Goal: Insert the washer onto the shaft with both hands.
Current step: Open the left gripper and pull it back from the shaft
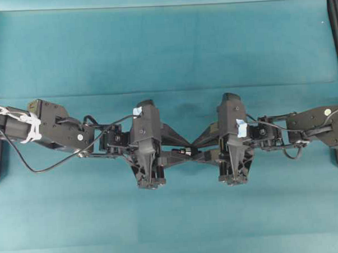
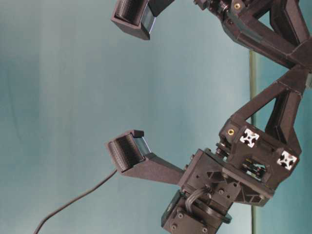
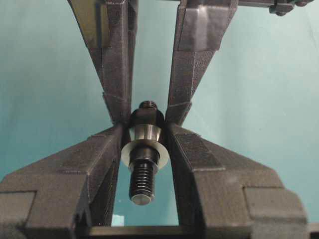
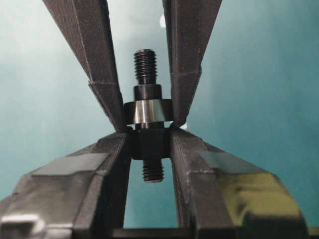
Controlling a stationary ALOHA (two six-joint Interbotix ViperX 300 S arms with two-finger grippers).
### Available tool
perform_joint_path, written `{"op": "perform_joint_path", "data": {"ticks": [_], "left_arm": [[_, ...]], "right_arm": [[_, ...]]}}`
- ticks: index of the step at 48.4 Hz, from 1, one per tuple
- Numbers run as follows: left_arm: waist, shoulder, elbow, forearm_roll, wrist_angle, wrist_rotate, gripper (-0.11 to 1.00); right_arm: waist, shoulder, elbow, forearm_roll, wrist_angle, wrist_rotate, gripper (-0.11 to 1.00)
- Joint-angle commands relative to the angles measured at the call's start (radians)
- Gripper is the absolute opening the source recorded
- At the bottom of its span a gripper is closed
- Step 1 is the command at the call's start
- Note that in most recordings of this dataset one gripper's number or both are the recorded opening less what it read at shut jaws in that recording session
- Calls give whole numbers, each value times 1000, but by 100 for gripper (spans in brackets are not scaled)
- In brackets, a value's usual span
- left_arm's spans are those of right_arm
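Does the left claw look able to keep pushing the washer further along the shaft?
Probably not: the washer, pinched in the left claw, seems already seated against the collar of the shaft, which the right claw grips.

Even, soft light; blurred near edges; faint shadows

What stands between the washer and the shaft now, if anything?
Nothing visible does. The washer already sits around the shaft, whose threaded end passes through its hole. The left gripper pinches the washer at its sides, and the right gripper clamps the shaft's collar behind it.
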State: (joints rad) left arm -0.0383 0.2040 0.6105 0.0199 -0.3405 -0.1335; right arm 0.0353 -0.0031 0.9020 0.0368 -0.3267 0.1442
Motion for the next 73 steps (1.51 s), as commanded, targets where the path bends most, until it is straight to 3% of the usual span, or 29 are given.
{"op": "perform_joint_path", "data": {"ticks": [1,7,15,17,24,73], "left_arm": [[-8,-11,-11,2,2,0,36],[-8,-11,-15,2,0,0,41],[-6,-21,-18,2,2,0,88],[-5,-26,-17,2,2,2,93],[2,-55,-8,2,5,5,89],[5,-238,141,2,166,12,89]], "right_arm": [[-11,-12,-14,3,-12,8,0],[-11,-12,-12,3,-11,8,0],[-12,-12,-11,2,-11,8,0],[-11,-12,-11,2,-9,8,0],[-11,-12,-11,2,-8,8,0],[-11,-12,-9,3,-6,6,0]]}}
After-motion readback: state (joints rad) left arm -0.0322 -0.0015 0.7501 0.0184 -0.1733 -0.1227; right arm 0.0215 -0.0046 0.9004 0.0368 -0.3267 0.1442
